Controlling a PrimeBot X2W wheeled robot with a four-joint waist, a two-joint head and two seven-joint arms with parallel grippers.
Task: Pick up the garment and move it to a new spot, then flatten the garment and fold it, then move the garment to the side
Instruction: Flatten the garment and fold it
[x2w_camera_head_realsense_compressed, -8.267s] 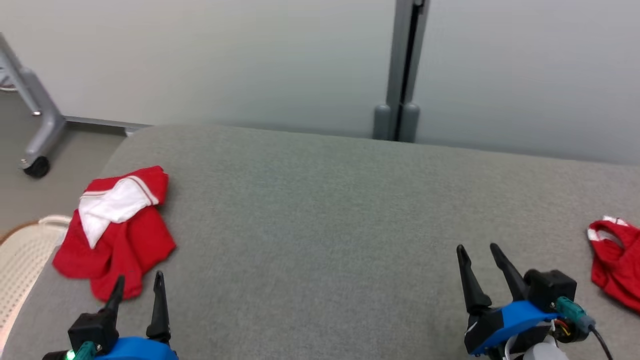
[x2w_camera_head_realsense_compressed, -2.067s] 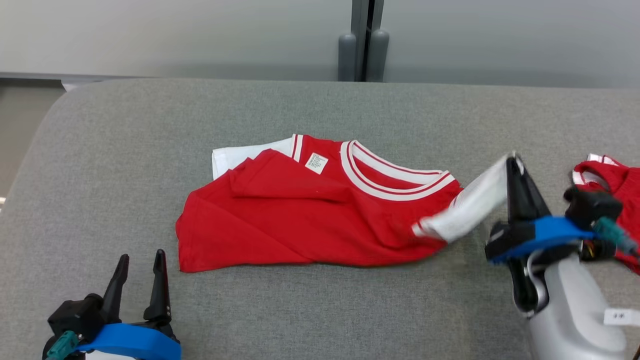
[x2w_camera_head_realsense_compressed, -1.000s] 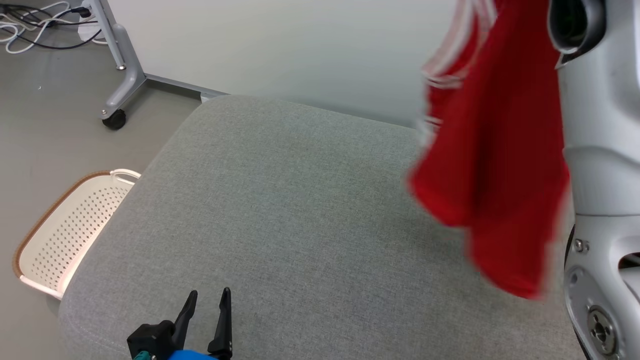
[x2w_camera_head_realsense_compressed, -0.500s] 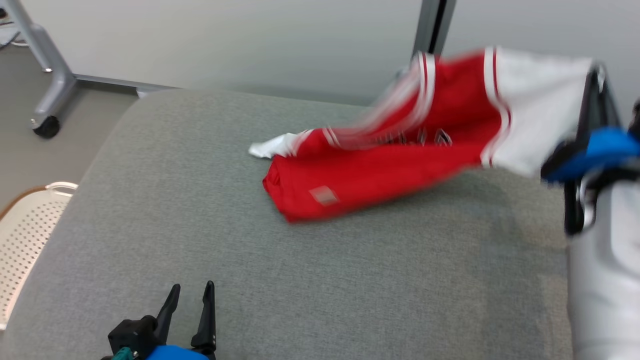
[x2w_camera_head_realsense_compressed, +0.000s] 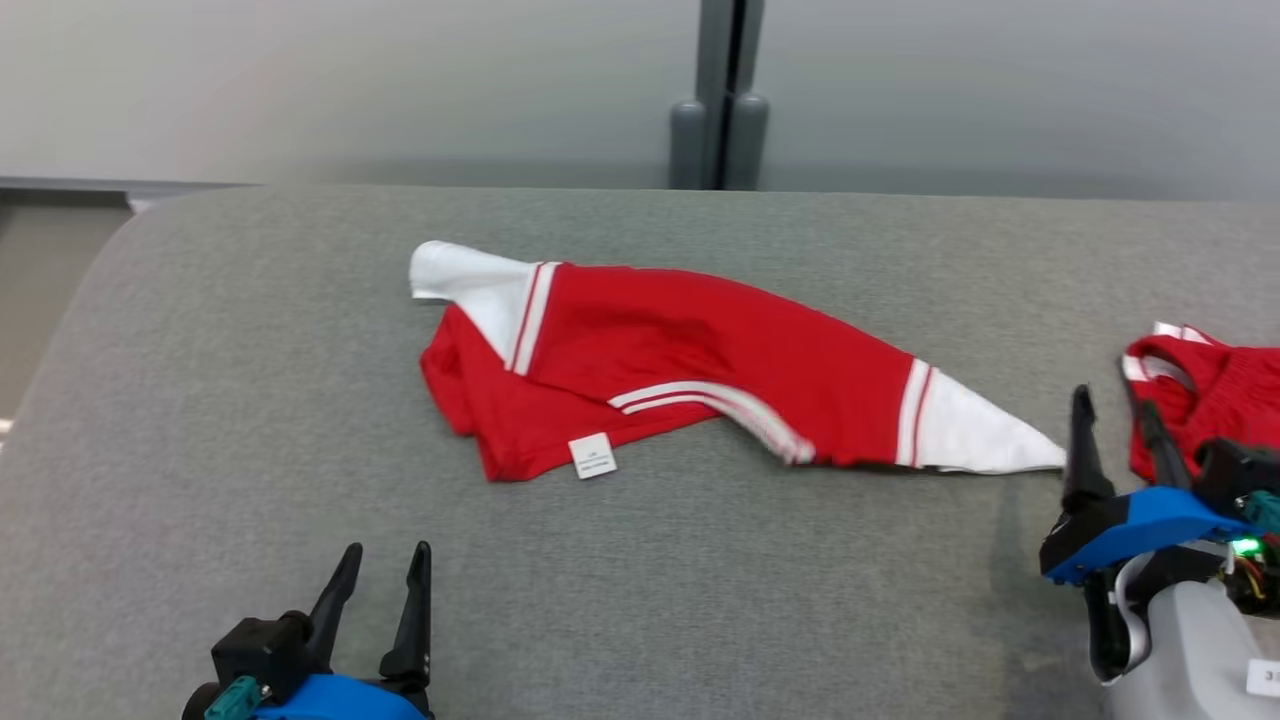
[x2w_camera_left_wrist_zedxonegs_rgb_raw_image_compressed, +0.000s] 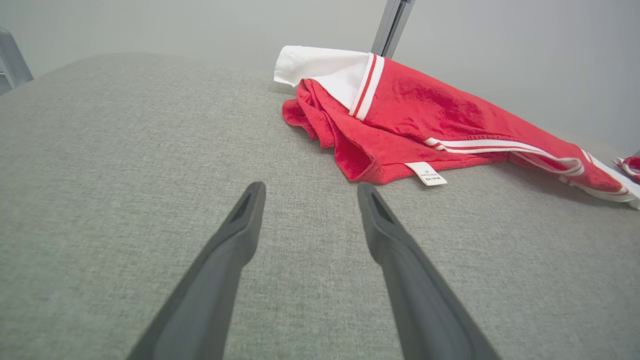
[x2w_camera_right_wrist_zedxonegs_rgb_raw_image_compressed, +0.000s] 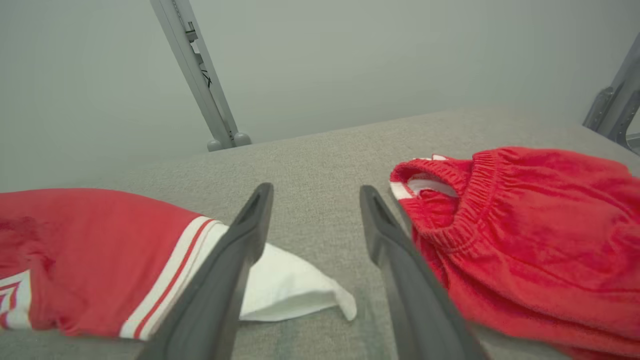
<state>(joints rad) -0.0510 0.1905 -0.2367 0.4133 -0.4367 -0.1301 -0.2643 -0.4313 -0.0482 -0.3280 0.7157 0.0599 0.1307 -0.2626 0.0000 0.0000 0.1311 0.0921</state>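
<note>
I am keeping nothing gripped: my blue-collared left gripper (x2w_camera_head_realsense_compressed: 386, 565) is sitting low, its two long dark fingers (x2w_camera_left_wrist_zedxonegs_rgb_raw_image_compressed: 235, 240) spread wide. My right gripper (x2w_camera_head_realsense_compressed: 1112, 425), on its pale forearm (x2w_camera_head_realsense_compressed: 1190, 650), is standing parted too.

The red garment (x2w_camera_head_realsense_compressed: 700, 340) with white striped sleeves is lying rumpled and stretched sideways across the grey cushion (x2w_camera_head_realsense_compressed: 250, 400)

Shirt (x2w_camera_head_realsense_compressed: 700, 350) lying mid-cushion (x2w_camera_head_realsense_compressed: 250, 400), shorts (x2w_camera_head_realsense_compressed: 1222, 392) at its right, post (x2w_camera_head_realsense_compressed: 720, 100) behind the cushion.
</note>
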